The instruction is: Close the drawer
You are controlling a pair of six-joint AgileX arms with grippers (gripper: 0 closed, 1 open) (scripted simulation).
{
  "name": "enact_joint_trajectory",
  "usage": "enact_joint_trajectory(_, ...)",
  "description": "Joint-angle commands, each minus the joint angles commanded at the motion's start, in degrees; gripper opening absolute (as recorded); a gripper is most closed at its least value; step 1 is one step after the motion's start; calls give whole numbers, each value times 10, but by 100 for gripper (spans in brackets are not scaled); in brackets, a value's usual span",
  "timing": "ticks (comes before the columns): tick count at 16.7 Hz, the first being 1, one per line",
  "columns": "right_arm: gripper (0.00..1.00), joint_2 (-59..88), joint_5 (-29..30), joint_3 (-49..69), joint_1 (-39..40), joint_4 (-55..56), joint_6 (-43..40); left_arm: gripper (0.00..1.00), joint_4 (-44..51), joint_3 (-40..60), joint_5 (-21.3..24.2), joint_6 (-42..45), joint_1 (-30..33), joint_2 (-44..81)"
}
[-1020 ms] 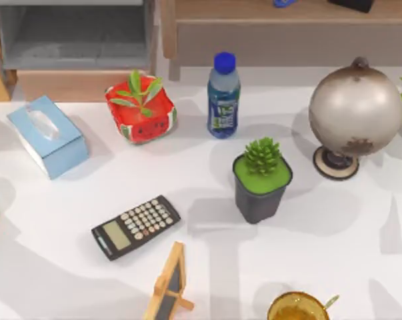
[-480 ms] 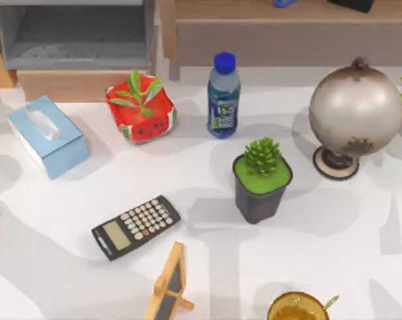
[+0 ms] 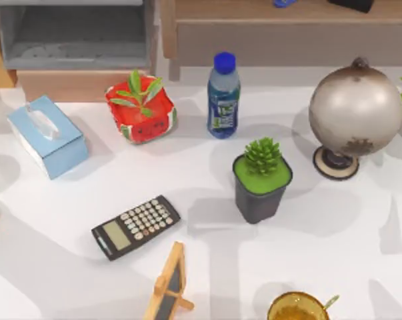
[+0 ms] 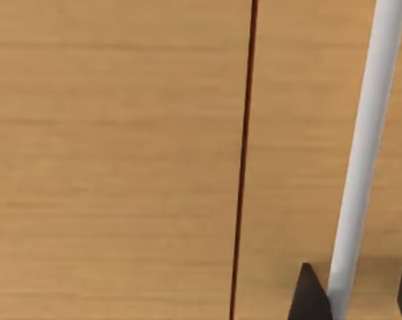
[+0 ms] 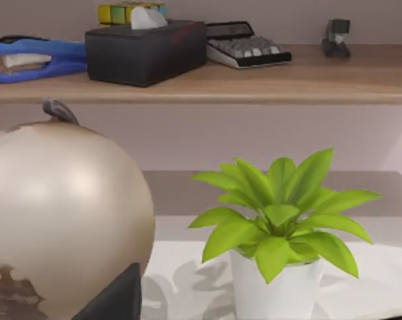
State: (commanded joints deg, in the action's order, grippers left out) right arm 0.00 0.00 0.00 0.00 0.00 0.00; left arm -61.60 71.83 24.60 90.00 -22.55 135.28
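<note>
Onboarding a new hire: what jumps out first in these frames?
The big silver-beige globe on a round stand dominates the table's right side, with a red watermelon-print planter at back left. Behind that, the open grey drawer with a wooden front gapes, and the left gripper has its dark fingertips either side of a white bar handle.

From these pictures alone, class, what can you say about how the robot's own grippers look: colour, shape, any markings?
Very little of them shows. In the left wrist view, the left gripper has two dark, nearly black fingers that taper to wedge-shaped tips, plain and unmarked, either side of a white bar on a wooden front. In the right wrist view, one dark angular piece sits by the globe, likely a finger.
</note>
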Motion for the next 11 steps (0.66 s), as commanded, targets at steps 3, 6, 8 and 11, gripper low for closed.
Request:
enact_joint_trajectory(3,100,0,0,0,0,0,0,83,0,0,0,0,0,0)
enact_joint_trajectory(6,100,0,0,0,0,0,0,100,0,0,0,0,0,0)
enact_joint_trajectory(8,100,0,0,0,0,0,0,100,0,0,0,0,0,0)
enact_joint_trajectory(11,100,0,0,0,0,0,0,100,0,0,0,0,0,0)
